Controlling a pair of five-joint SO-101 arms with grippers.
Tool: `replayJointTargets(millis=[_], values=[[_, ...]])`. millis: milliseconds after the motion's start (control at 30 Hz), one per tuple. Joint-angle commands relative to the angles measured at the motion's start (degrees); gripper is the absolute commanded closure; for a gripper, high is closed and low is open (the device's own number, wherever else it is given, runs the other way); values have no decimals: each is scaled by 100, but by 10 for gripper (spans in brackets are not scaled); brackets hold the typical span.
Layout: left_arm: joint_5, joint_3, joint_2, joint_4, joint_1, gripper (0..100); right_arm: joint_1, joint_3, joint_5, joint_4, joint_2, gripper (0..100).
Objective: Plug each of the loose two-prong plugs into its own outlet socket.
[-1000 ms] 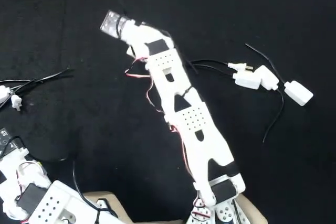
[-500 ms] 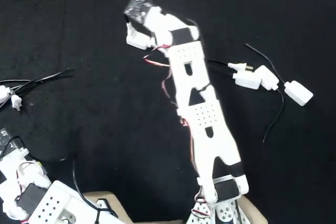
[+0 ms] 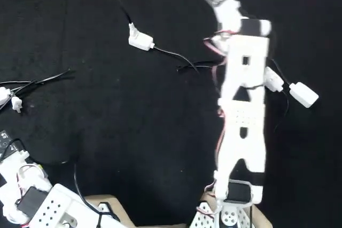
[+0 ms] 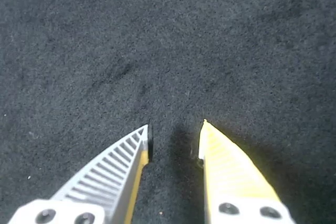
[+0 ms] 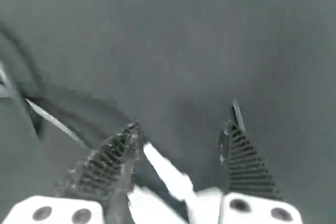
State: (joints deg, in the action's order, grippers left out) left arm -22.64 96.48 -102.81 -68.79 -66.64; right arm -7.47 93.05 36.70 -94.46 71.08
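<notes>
Just then, the right arm (image 3: 243, 105) lay stretched out long over the black worktop (image 3: 107, 132), with its tip near the far edge. The right claw (image 5: 184, 114) was open. Its two toothed fingers (image 5: 244, 156) stood apart, and nothing was gripped between the tips. A white blurry shape (image 5: 168, 174) sat low between them, and I could not tell what it was.

A white plug piece (image 3: 140, 39) lay flat on the worktop, well off to the left of the right arm and apart from both claws. A thin black cord (image 3: 168, 53) ran from it back toward the right arm.

One white block (image 3: 273, 80) was tucked right against the right side of the right arm, and part of it was hidden. A second white block (image 3: 303, 94) lay just beside it, a bit farther from the arm. I could not tell if these were plugs or sockets.

Small white plugs (image 3: 16, 102) with black wires lay far to the left of the right arm, at the worktop's edge.

The left arm (image 3: 48, 204) was folded low, also far to the left of the right arm. The left claw (image 4: 175, 125) was open too, over bare black cloth, and held nothing.
</notes>
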Motion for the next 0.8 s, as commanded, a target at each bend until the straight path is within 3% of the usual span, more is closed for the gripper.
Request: replayJointTargets(millis=[0,200,433,767], values=[[-9,92,-53,-26,22,833,-835,268,677,-659,-470,769],[-18,92,-53,-26,22,833,-2215,259,2312,-598,-426,769],[-26,92,-53,-26,22,833,-3165,259,3675,-466,22,769],[-26,92,-53,-26,57,833,-3244,207,4316,-659,295,769]])
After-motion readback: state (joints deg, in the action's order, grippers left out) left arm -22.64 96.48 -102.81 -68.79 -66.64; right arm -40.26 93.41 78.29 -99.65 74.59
